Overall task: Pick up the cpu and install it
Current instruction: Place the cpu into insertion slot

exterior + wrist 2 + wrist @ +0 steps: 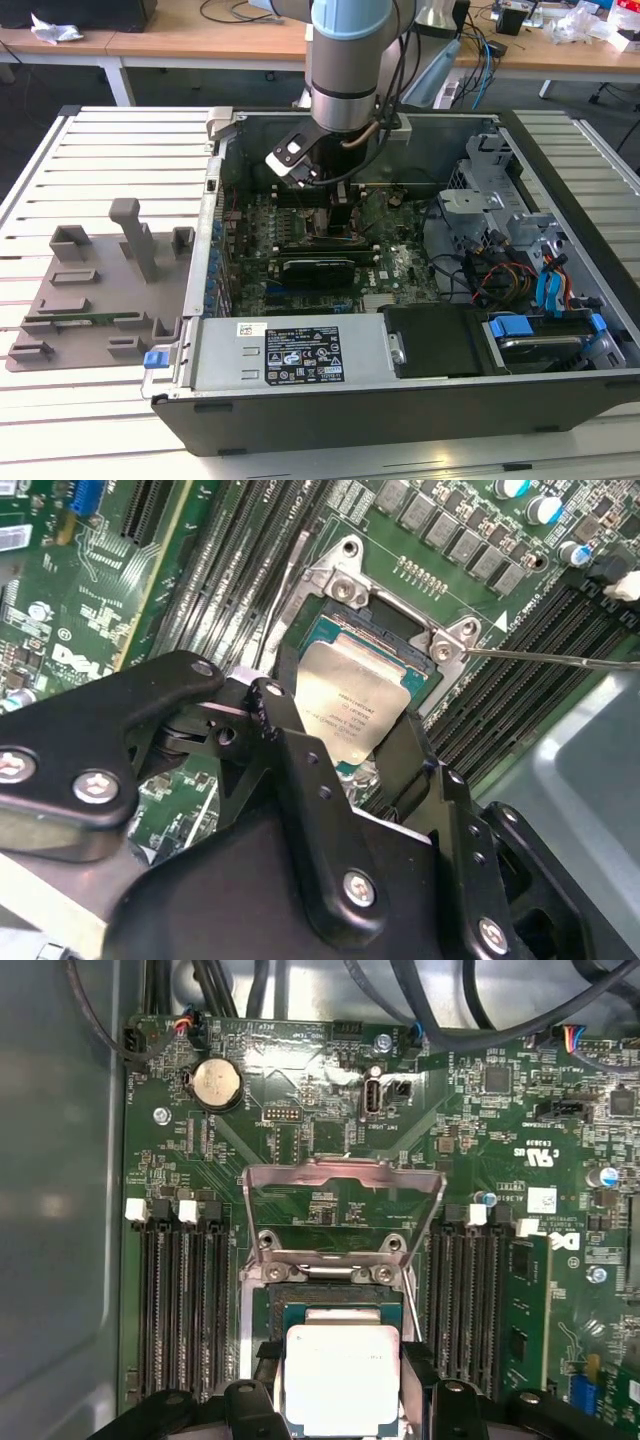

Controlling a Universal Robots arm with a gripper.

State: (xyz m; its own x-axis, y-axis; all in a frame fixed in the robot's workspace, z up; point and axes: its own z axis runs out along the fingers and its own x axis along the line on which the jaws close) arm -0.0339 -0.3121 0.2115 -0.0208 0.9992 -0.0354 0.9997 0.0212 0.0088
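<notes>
Down at the open socket (325,1274), cpu (343,1385) in the pincer (343,1360).

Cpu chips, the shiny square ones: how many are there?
1. The cpu is held by the gripper over the open socket of the green motherboard, seen in both wrist views. Others may be hidden under the arm.
</notes>
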